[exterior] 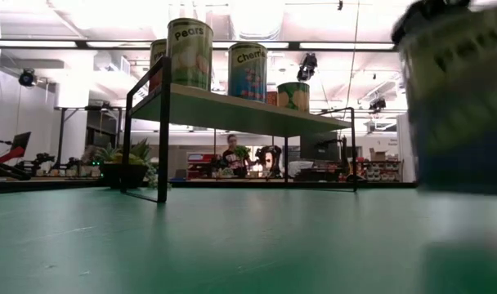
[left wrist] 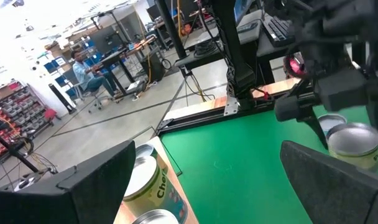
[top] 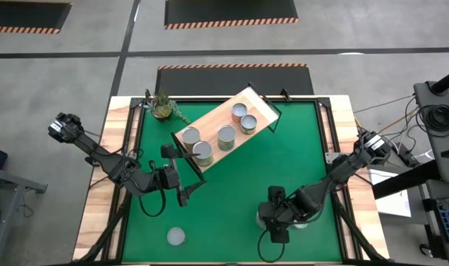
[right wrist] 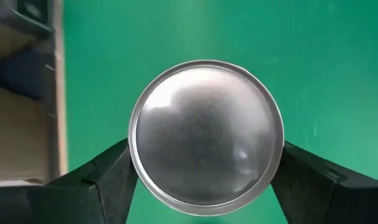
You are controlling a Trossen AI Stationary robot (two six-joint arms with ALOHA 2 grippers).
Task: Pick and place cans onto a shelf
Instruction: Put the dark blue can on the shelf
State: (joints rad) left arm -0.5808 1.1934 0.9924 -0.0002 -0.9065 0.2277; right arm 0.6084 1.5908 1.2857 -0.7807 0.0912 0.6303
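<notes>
While the right pincer (right wrist: 204,180) carries a can (right wrist: 206,137) above the near right of the desk (top: 298,162), I read the key relation from its wrist view: the can is upright, round lid facing the camera, dead centre between the two fingers (right wrist: 105,180), one finger on each flank. The tips look to be at the rim; I judge the jaws closed round it, the can held clear of the desk.

The shelf (top: 210,118) lies up and to the left of that can, set slantwise, already carrying five cans (top: 226,135). From the low view they stand upright along its board.

Left pincer (top: 182,193) waits open near the shelf's near-left end, holding nothing. One more can (top: 176,236) stands alone at the near-left edge, nearer the left arm.

Hard to make out:
- From above, the right arm covers its can almost entirely.
- Low view: that can is a blurred dark mass at right, label unreadable.
- A small potted plant (top: 162,106) sits by the shelf's far-left end.
</notes>
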